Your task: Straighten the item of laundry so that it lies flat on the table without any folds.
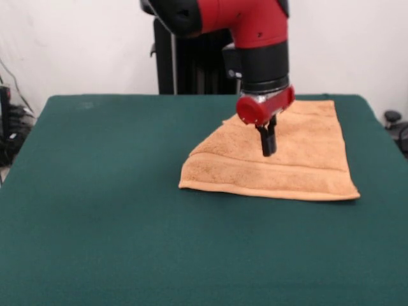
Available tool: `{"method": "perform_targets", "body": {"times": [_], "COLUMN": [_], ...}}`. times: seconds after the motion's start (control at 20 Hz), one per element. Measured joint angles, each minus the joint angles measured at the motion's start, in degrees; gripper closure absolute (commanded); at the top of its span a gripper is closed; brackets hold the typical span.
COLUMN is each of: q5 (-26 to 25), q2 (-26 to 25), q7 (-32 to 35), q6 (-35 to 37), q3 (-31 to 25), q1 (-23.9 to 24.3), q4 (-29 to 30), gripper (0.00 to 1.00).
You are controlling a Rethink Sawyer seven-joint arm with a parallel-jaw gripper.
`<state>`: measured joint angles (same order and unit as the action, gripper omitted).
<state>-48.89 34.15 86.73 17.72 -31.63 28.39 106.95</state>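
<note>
Towel: one orange-tan terry hand towel, lying on the green table right of centre, reaching back almost to the far edge. Not flat. Its left side is doubled over: a diagonal folded edge runs from the front-left corner up toward the far middle, and a second layer shows beneath it along the front-left edge. Right side and front-right corner lie spread and smooth. A woven band runs parallel to the near edge; another ridge follows the diagonal fold. No readable label, tag or writing anywhere on the cloth in the front view.

Gripper: one, on a red and black arm coming down from above. Red wrist collar, black fingers pointing down at a slight tilt over the towel's middle, just right of the fold. Fingers look pressed close together, nothing visibly between them; whether the tips touch the cloth or stop just above it I can't tell. No logo readable on the arm.

Black pedestal column behind the table, white wall beyond it. Cables at the left edge, a dark object at the right edge, too cut off to identify.
</note>
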Motion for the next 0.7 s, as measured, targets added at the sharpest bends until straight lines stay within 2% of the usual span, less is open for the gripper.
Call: {"method": "perform_targets", "body": {"times": [0.7], "q5": [-1.14], "q2": [-7.98], "q7": [0.00], "q6": [-0.01], "q3": [-0.28], "q1": [0.28], "q4": [-1.91], "gripper": [1.00]}}
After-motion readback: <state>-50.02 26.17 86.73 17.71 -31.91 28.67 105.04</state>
